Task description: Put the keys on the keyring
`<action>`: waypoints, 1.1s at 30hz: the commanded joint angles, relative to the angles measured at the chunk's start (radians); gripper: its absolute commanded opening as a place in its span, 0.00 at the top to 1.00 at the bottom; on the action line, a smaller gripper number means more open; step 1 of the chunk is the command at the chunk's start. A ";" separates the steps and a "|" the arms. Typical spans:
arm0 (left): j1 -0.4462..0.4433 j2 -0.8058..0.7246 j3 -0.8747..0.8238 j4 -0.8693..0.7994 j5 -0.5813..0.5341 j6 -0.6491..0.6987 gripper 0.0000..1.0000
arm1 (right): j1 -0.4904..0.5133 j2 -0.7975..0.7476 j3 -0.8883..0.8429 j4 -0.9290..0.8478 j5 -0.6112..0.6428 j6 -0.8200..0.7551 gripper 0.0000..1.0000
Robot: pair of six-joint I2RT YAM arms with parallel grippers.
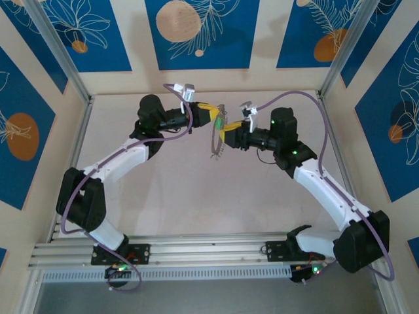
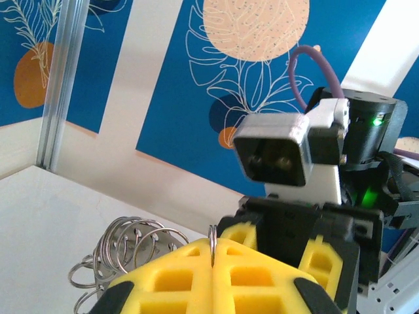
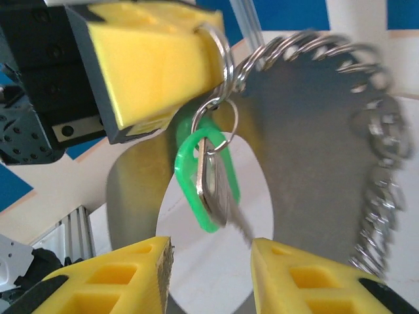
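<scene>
Jaws of my left gripper (image 2: 213, 258) pinch the keyring (image 3: 383, 147), green key (image 3: 211, 176) dangling at six o'clock. My right gripper (image 3: 213, 261) is moving, jaws apart. Threading looks finished; next, lower gently.

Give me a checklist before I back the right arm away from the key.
1. Left gripper shut on the keyring: ok, one ring is pinched between its pads.
2. Key on the keyring: ok, it seems; it dangles just below the pinched end.
3. Right gripper open: ok, its fingers stand apart and grip nothing.
4. Key clear of the right fingers: cannot tell; its tip dips toward the gap between them.
5. Keyring loop free of snags: cannot tell; it is blurred in the right wrist view.
</scene>
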 commanded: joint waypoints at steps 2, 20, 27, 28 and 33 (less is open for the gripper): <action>-0.007 -0.034 -0.003 0.120 -0.036 -0.024 1.00 | -0.049 -0.083 -0.029 -0.031 -0.036 0.059 0.62; -0.007 -0.015 -0.089 0.388 -0.164 -0.166 1.00 | -0.125 0.095 0.084 0.512 -0.112 0.560 0.62; -0.007 0.000 -0.083 0.426 -0.205 -0.208 1.00 | -0.077 0.145 0.095 0.560 -0.099 0.547 0.61; -0.007 0.003 -0.086 0.436 -0.209 -0.218 1.00 | -0.072 0.151 0.097 0.570 -0.102 0.548 0.61; -0.007 0.020 -0.080 0.468 -0.202 -0.251 1.00 | -0.050 0.158 0.114 0.559 -0.101 0.519 0.62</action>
